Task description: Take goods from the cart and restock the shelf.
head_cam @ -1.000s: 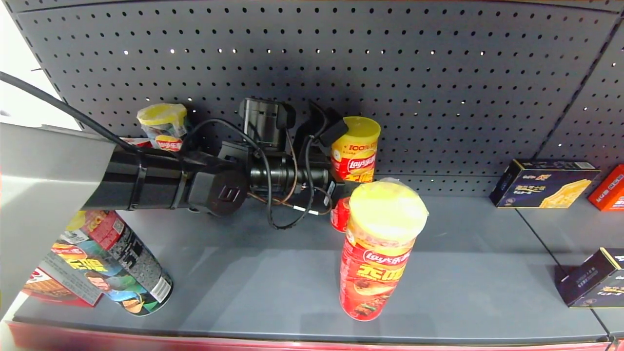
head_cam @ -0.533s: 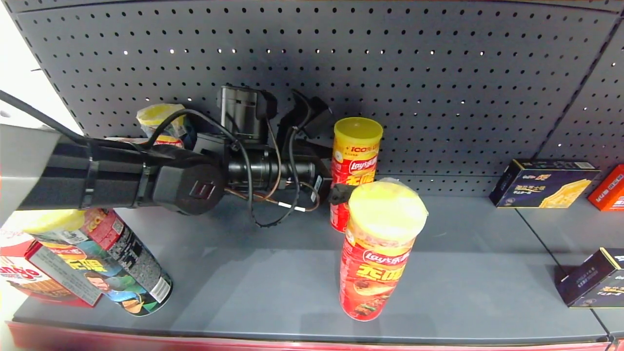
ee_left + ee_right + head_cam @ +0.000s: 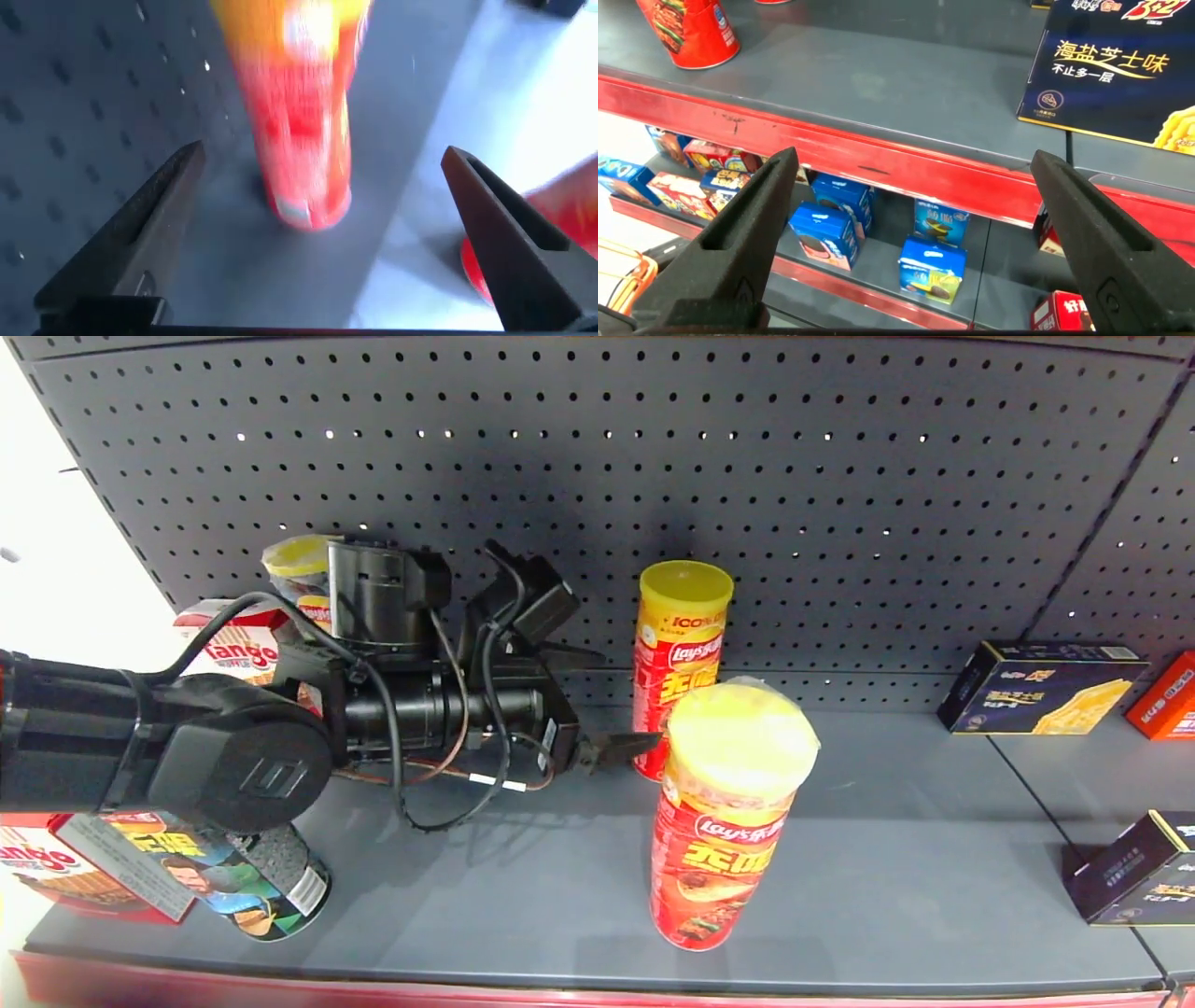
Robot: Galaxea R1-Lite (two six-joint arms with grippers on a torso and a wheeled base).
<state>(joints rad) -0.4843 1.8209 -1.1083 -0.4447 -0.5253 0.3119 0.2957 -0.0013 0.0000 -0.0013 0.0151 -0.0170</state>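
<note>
- The rear can, with its yellow lid, stands upright on the shelf and close to the pegboard behind it.
- The left claw is just beside this can, on the robot's left. Its jaws are spread wide with nothing between them, and the nearer tip is almost at the can's base.
- In my judgement, the step in hand is backing out after the release.
- To do that well, keep the jaws spread and draw the arm straight away from the rear can, along the line the claw points. A sideways sweep could let that low tip clip the base and topple a tall, narrow tube.
- The front can stands just ahead of the rear can, toward the shelf edge. Keep the withdrawal clear of it, because it would tip as easily.
- Farther to the left of the rear can are a leaning can and a wafer box, close to the forearm. Lift slightly before swinging out so the arm does not drag over them.
- The right claw is well away from the rear can, at the shelf's red front lip. Its jaws are apart and hold nothing.
</note>
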